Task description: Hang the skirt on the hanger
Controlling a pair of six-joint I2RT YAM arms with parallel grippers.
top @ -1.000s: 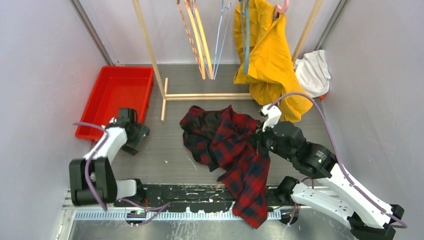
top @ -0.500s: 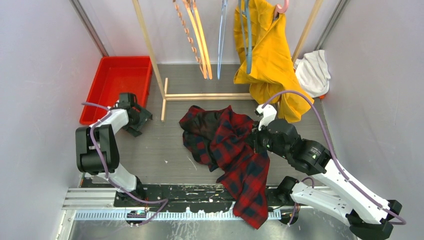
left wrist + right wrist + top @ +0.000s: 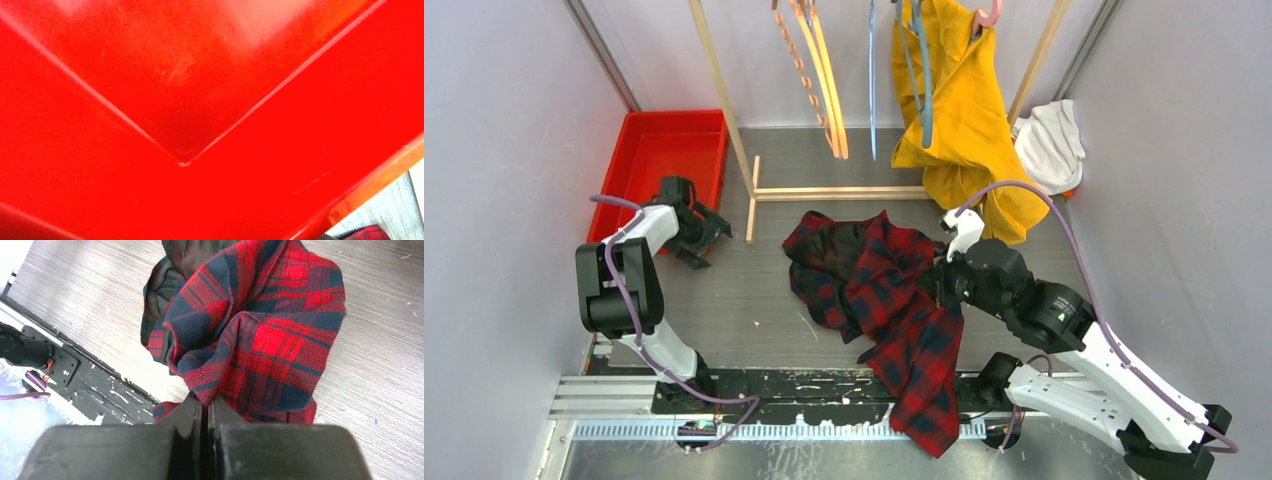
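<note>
R claw (image 3: 205,404) clamped on plaid skirt (image 3: 265,330), L claw (image 3: 692,228) by red bin (image 3: 659,160), grip unclear

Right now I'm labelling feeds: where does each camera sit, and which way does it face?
Top external: above and behind, looking down; both arms show.
Left wrist: faces the red bin close up; no claw visible.
Right wrist: looking along the right claw, shut on the skirt.
Shared: skirt in top and right-wrist views.

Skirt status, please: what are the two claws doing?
Right gripper shut on skirt. Left gripper at red bin, jaws unseen. Skirt heaped on table, not hung. Orange hangers empty.
</note>
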